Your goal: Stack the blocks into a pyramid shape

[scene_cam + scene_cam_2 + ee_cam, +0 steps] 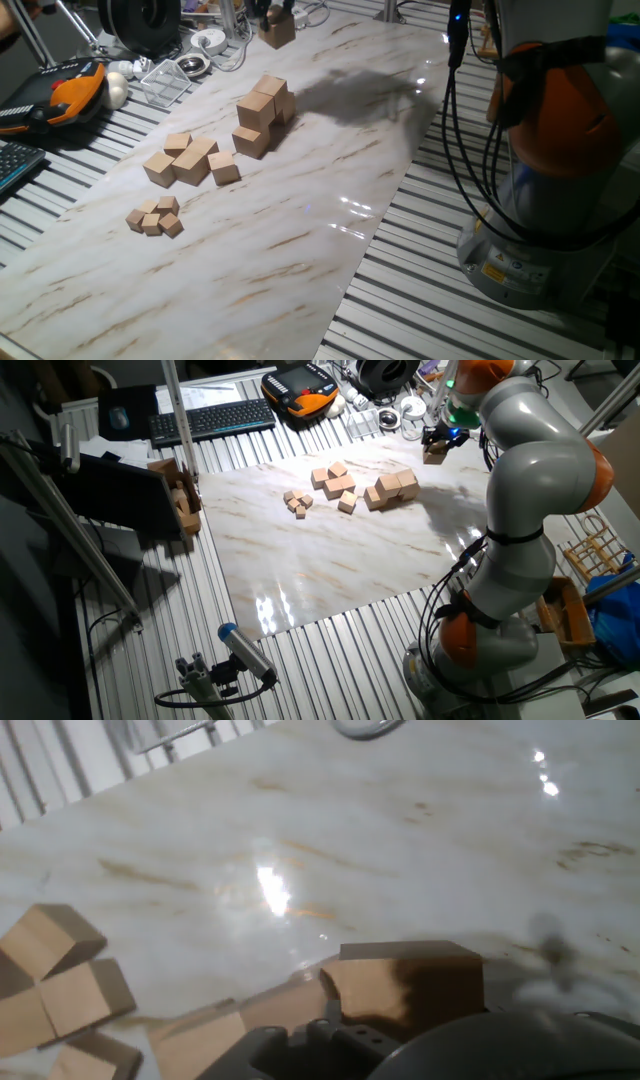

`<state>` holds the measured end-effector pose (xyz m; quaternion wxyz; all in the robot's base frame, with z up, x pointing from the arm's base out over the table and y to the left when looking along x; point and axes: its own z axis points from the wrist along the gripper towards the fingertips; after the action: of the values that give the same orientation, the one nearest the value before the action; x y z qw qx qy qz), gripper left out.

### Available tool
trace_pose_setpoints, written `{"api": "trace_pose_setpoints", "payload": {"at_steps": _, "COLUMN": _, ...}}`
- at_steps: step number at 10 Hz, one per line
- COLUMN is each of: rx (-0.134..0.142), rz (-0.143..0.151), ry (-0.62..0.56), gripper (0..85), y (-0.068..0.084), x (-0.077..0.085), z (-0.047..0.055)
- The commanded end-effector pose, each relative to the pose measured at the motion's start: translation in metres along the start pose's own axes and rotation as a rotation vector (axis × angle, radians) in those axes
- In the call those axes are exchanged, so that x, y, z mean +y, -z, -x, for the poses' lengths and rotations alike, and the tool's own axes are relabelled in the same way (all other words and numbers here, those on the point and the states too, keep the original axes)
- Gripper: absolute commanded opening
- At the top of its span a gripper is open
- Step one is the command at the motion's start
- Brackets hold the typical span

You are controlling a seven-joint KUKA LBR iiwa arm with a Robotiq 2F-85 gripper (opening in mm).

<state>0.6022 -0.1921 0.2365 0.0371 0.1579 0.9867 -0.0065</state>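
My gripper [274, 20] hangs over the far end of the marble board, shut on one large tan wooden block [278, 35]. The other fixed view shows the same gripper [437, 445] and block [434, 456] just beyond the pile. In the hand view the held block [400, 982] fills the lower centre between the fingers. The remaining large blocks [264, 112] sit bunched on the board, two resting on top of the others; this pile [392, 488] lies nearer the board's centre than the gripper. Part of it shows at the hand view's bottom edge, just left of the held block.
Medium wooden cubes [188, 160] and tiny cubes [155, 218] lie left of the pile on the marble board [300, 250]. A wire tray [168, 82], an orange pendant [72, 92] and a keyboard [212, 418] sit beyond the board. The arm's base [545, 230] stands at right.
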Motion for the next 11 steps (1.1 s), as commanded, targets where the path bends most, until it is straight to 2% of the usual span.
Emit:
{"api": "trace_pose_setpoints", "payload": {"at_steps": 1, "rx": 0.000, "rz": 0.033, "ry": 0.369, "gripper": 0.0, "y": -0.001, "x": 0.006, "z": -0.003}}
{"api": "trace_pose_setpoints", "payload": {"at_steps": 3, "rx": -0.003, "rz": 0.035, "ry": 0.367, "gripper": 0.0, "y": -0.005, "x": 0.019, "z": -0.008}}
{"api": "trace_pose_setpoints", "payload": {"at_steps": 4, "rx": -0.004, "rz": 0.026, "ry": 0.381, "gripper": 0.0, "y": -0.005, "x": 0.024, "z": -0.010}}
{"api": "trace_pose_setpoints", "payload": {"at_steps": 6, "rx": 0.007, "rz": 0.026, "ry": 0.389, "gripper": 0.0, "y": -0.009, "x": 0.035, "z": -0.010}}
{"api": "trace_pose_setpoints", "payload": {"at_steps": 7, "rx": 0.005, "rz": 0.010, "ry": 0.390, "gripper": 0.0, "y": -0.012, "x": 0.040, "z": -0.010}}
{"api": "trace_pose_setpoints", "payload": {"at_steps": 8, "rx": 0.002, "rz": 0.011, "ry": 0.378, "gripper": 0.0, "y": -0.014, "x": 0.042, "z": -0.012}}
{"api": "trace_pose_setpoints", "payload": {"at_steps": 10, "rx": 0.004, "rz": 0.045, "ry": 0.343, "gripper": 0.0, "y": -0.016, "x": 0.042, "z": -0.014}}
{"api": "trace_pose_setpoints", "payload": {"at_steps": 11, "rx": -0.017, "rz": 0.029, "ry": 0.341, "gripper": 0.0, "y": -0.016, "x": 0.042, "z": -0.014}}
